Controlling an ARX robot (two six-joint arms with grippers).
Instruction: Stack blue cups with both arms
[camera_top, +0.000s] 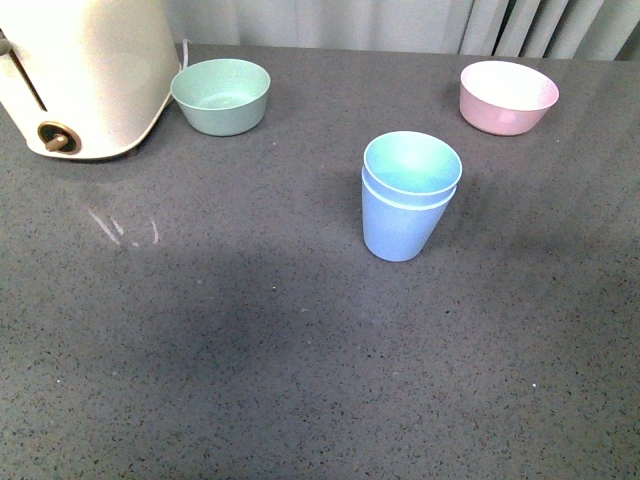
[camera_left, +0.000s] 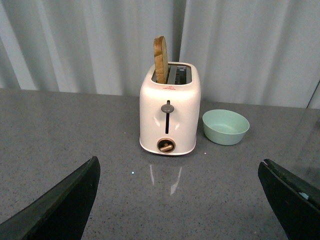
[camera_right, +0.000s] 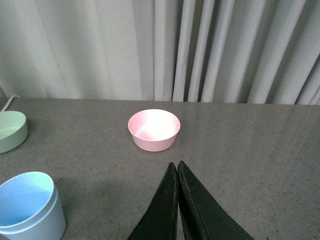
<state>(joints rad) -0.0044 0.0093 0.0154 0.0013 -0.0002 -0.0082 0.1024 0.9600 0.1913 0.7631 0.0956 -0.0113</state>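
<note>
Pale grey pleated curtains are hanging behind a dark grey speckled stone counter, which is filling the whole front view. Neither arm is showing in that view.

Near the middle of the counter, slightly toward three o'clock, the two light blue tapered plastic cups are standing upright as one stack: the upper cup is sitting inside the lower one, its rim showing just above the lower rim, with the paler aqua inside facing up. In the right wrist view the same stack is appearing at the picture's edge, with nothing touching it.

At eleven o'clock from the stack a shallow mint-green plastic bowl is sitting just beside a cream two-slot toaster; the left wrist view is showing a slice of brown bread standing in one slot of the toaster. At one o'clock a shallow pink plastic bowl is standing well apart from the cups.

The left pincer is standing spread wide and gripping nothing, its two black fingers at opposite edges of its wrist view and pointing toward the toaster. The right pincer is pressed together and empty, its fingers meeting in a narrow point aimed toward the pink bowl.

Judging by the nested cups and both pincers being clear of them, the stacking is looking done; at most, the arms' withdrawal is remaining.
</note>
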